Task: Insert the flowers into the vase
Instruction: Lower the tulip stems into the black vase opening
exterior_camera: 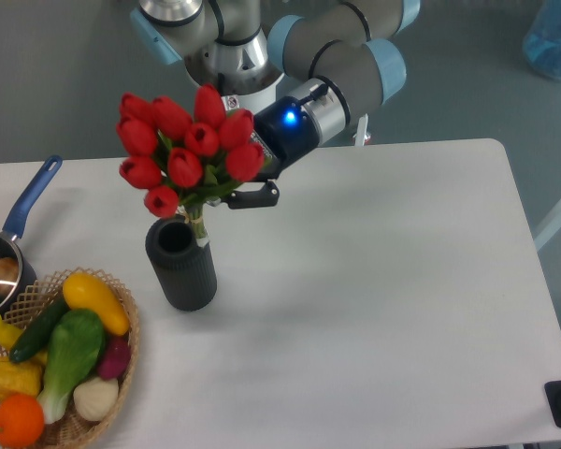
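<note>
Flowers (182,150) in closed fingers (252,195), stems at vase (180,262) mouth

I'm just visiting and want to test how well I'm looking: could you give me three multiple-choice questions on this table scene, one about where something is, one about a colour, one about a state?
1. Where is the basket of vegetables?
A. near left corner of the table
B. far right corner
C. on top of the vase

2. What colour is the saucepan handle?
A. red
B. blue
C. yellow

3. How do the flowers stand?
A. lying flat on the table
B. deep inside the vase
C. held up, stem ends at the vase mouth

Answers: 1 A, the basket sits at the lower left edge. 2 B, a blue handle points up from the pan. 3 C, the gripper holds the bunch aloft, stems just reaching the rim.
</note>
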`<state>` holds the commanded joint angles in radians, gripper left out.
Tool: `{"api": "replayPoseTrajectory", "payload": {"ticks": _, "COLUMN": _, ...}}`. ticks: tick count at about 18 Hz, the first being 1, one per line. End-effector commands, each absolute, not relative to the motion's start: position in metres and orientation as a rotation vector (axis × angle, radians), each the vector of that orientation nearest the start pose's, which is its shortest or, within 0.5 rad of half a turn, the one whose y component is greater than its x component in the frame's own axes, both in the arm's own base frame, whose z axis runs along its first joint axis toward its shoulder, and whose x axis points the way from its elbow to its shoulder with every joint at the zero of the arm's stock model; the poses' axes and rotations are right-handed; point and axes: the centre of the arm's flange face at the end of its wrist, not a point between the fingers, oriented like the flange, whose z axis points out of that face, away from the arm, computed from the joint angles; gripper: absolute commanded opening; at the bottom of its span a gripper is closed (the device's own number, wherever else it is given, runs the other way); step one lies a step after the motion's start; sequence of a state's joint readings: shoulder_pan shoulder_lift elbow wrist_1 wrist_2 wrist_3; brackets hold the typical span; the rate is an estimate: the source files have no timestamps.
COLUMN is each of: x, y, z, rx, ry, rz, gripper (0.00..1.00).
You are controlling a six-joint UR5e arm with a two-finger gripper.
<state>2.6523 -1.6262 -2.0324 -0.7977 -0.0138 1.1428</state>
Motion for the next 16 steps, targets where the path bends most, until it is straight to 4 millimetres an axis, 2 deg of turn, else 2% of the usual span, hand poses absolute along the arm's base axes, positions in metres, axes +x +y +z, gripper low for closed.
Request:
{"api": "replayPoseTrajectory", "payload": {"ticks": 2, "x": -0.290, "y": 0.421, "z": 0.415, "rx": -1.563, "ry": 0.254, "rz": -0.530, "gripper": 0.00}}
{"api": "replayPoseTrajectory", "payload": {"ticks": 8, "x": -0.290, "y": 0.427, "z": 0.402, "rx": -1.572, "ry": 0.252, "rz": -0.543, "gripper": 0.00}}
{"api": "replayPoseTrajectory", "payload": {"ticks": 12, "x": -0.290, "y": 0.437, "z": 0.380, "rx": -1.571, "ry": 0.279, "rz": -0.547, "gripper": 0.00}}
{"api": "replayPoseTrajectory", "payload": {"ticks": 16, "x": -0.286, "y": 0.435, "z": 0.363, "rx": -1.577, "ry": 0.264, "rz": -0.562, "gripper": 0.00}}
